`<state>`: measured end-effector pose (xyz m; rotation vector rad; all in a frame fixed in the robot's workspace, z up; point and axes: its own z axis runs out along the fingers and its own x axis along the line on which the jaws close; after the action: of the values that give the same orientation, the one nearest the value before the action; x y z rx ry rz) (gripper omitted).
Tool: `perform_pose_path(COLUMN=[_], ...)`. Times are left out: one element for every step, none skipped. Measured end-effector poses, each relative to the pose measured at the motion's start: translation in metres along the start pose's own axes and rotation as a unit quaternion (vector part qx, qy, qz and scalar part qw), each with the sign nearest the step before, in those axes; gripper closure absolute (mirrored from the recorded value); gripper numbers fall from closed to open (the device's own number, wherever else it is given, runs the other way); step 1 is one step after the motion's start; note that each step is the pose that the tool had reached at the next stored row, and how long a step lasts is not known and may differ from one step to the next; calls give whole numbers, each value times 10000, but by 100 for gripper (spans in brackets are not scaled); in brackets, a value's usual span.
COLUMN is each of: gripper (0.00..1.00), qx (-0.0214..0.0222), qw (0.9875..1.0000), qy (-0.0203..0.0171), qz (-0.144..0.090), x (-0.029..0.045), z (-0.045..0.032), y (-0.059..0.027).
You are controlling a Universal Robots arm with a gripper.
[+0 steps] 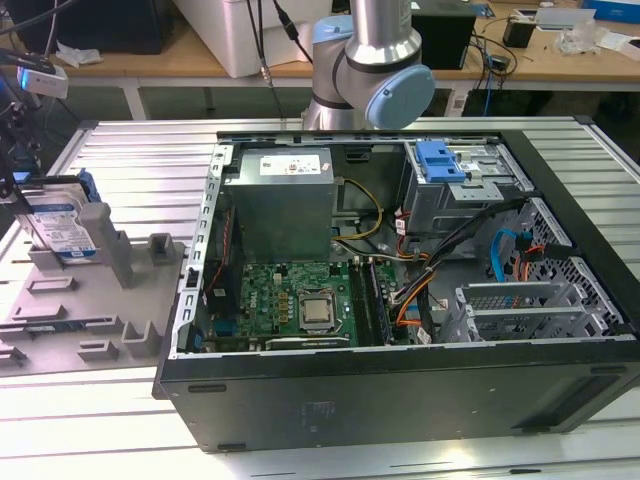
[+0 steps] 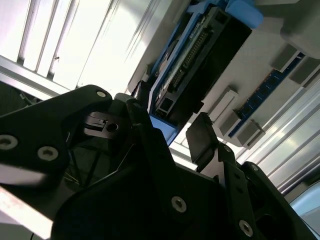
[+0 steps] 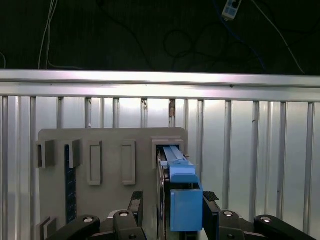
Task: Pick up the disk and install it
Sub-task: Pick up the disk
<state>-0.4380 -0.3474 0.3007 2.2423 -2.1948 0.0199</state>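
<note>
The disk (image 1: 62, 226) stands on edge in a slot of the grey fixture plate (image 1: 60, 320), at the exterior view's left, outside the computer case. Its white-and-blue label faces the camera, and the blue carrier frames it. My gripper (image 3: 172, 202) is open and straddles the disk (image 3: 181, 200). One black finger (image 3: 135, 202) is on each side, with a gap between each finger and the blue carrier. In the second wrist view the gripper (image 2: 172, 125) sits at the near end of the disk (image 2: 200, 60), whose connector edge and blue frame run away from the fingers.
The open black computer case (image 1: 400, 420) fills the middle and the exterior view's right. Inside are a grey metal box (image 1: 280, 200), a motherboard (image 1: 300, 300), cables and a drive cage with a blue latch (image 1: 440, 160). Everything rests on a ribbed aluminium table (image 1: 130, 150).
</note>
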Motion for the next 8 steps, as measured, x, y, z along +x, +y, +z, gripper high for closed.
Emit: perform_pose_path(gripper=[43, 43, 43, 43, 43, 43, 43, 43], qx=[0, 0, 0, 0, 0, 0, 0, 0], qw=[10000, 10000, 10000, 10000, 10000, 10000, 10000, 10000], qy=[2, 7, 11, 14, 15, 15, 15, 15], qz=[0, 0, 0, 0, 0, 0, 0, 1], x=[0, 0, 0, 0, 0, 0, 0, -5], z=[0, 0, 0, 0, 0, 0, 0, 1], y=[0, 0, 0, 0, 0, 0, 0, 0])
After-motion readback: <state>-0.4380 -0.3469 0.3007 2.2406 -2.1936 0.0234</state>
